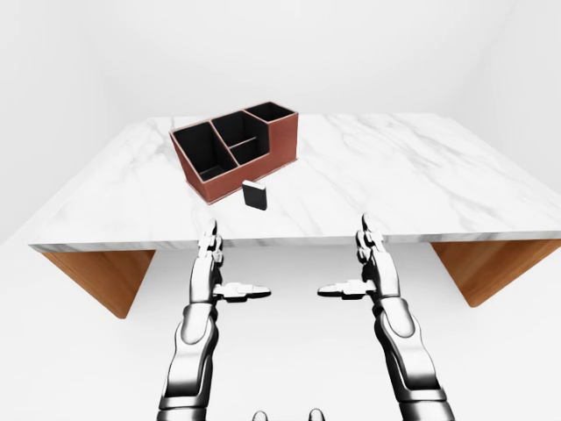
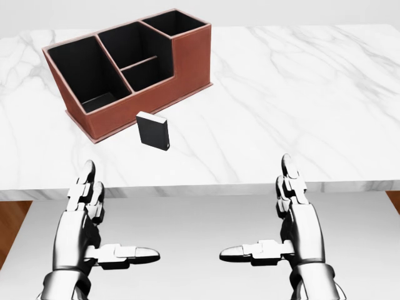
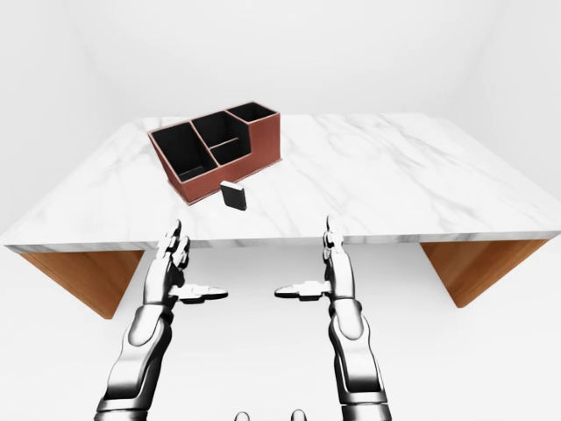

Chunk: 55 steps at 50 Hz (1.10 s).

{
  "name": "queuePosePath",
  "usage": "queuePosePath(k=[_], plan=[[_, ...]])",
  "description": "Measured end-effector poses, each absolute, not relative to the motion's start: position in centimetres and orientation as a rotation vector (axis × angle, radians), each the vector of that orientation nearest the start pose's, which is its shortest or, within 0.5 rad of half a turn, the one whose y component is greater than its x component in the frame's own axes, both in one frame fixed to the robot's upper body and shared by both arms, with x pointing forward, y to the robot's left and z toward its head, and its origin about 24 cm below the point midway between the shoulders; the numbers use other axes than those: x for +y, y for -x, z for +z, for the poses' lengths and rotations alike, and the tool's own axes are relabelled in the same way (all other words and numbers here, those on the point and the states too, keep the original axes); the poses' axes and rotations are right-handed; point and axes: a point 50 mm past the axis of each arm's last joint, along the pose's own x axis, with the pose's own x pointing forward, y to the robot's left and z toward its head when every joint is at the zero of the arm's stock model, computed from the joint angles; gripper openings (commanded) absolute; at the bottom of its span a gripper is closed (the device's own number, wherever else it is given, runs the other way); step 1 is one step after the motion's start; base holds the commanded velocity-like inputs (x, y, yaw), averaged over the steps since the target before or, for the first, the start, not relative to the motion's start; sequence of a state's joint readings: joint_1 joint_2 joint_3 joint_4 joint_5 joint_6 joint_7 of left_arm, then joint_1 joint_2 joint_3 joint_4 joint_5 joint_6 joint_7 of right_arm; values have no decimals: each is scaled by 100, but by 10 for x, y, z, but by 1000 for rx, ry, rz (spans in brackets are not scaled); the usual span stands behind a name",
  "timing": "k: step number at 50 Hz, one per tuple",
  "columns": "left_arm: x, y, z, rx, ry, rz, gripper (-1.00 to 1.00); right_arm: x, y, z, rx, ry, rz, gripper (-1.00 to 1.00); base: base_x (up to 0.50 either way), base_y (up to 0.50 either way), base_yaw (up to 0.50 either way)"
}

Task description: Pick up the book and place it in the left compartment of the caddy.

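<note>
Presently, one white marbled table (image 1: 394, 175) is seen, carried on two wooden supports, one under each end; its near edge runs across the left-eye view behind the fingers of both hands. Wide bare marble lies to the right of the objects in every view, and bare white floor lies below the near edge.

One book (image 2: 153, 130), small and dark, is found standing upright on the table, near that edge, just below the caddy's lower wall in the head view; whether it touches the wall cannot be told. It is held by neither hand.

One reddish-brown caddy (image 2: 187, 53) with black interiors is set at an angle on the left half of the table. Four compartments are counted: a large one at the left end, two smaller ones in the middle split by a divider, and a taller one at the right end. The left compartment (image 2: 81, 69) is open at the top.

Two hands are recorded. The left hand (image 2: 94, 228) is held at the table edge, its fingertips reaching up past it in the head view, with fingers (image 2: 84, 184) extended and spread and the thumb pointing inward; nothing is grasped. The right hand (image 2: 290, 225) mirrors it, fingers apart and empty. An open gap is left between the two thumbs.
</note>
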<state>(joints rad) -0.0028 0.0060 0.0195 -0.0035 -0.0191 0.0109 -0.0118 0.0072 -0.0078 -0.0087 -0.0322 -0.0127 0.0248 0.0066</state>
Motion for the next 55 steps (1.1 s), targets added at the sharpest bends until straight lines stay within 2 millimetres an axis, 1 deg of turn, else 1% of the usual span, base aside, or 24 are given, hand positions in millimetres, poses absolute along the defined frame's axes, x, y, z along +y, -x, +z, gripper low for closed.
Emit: queuePosePath(k=[10,16,26,33,39,43,47,55], plan=[[161,-254,45,-3,49,24,100,-157,-246,61,-31,51,-15,100,0,0,0],[166,-252,54,-38,84,42,100,-158,-243,68,-63,60,-20,100,0,0,0],[185,-249,80,-122,165,107,100,-159,-238,79,-111,66,-23,100,0,0,0],[203,-245,105,-233,207,157,100,-158,-234,90,-156,74,-20,100,0,0,0],[220,-242,120,-302,236,200,100,-157,-229,101,-207,83,-18,100,0,0,0],[228,-240,129,-343,254,223,100,-156,-224,113,-258,92,-17,100,0,0,0],[234,-238,135,-371,265,237,100,-153,-215,129,-329,106,-13,100,0,0,0],[242,-235,142,-405,280,255,100,-143,-190,172,-530,149,8,100,0,0,0]])
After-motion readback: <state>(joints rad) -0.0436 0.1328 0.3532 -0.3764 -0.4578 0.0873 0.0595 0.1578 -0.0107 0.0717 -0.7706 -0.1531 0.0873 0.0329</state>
